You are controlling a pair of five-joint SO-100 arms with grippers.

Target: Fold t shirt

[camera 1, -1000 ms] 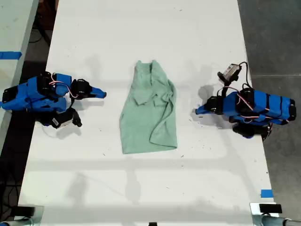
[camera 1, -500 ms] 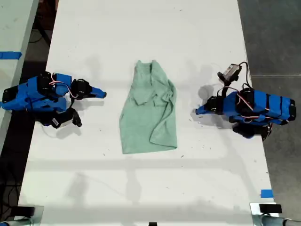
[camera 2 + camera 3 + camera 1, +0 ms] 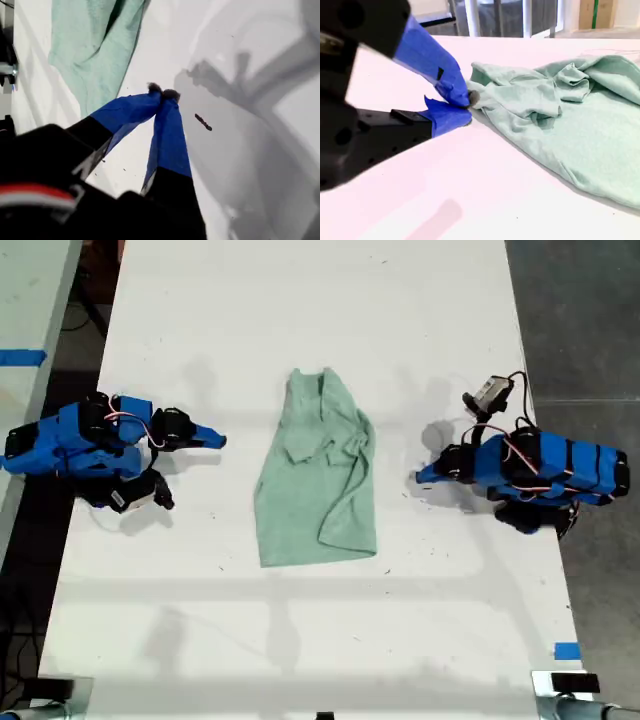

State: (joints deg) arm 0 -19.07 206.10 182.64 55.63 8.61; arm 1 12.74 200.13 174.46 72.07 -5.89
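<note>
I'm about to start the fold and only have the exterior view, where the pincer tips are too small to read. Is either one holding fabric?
Observer: No. The first pincer is shut on nothing, with its tips together over bare table, apart from the t shirt.
Operator: And the second?
Observer: The second pincer is also shut and empty. The t shirt's crumpled folds lie just beyond its tips.

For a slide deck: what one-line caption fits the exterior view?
Crumpled mint t shirt lies mid-table between two blue arms, both grippers shut and clear of it.
</note>
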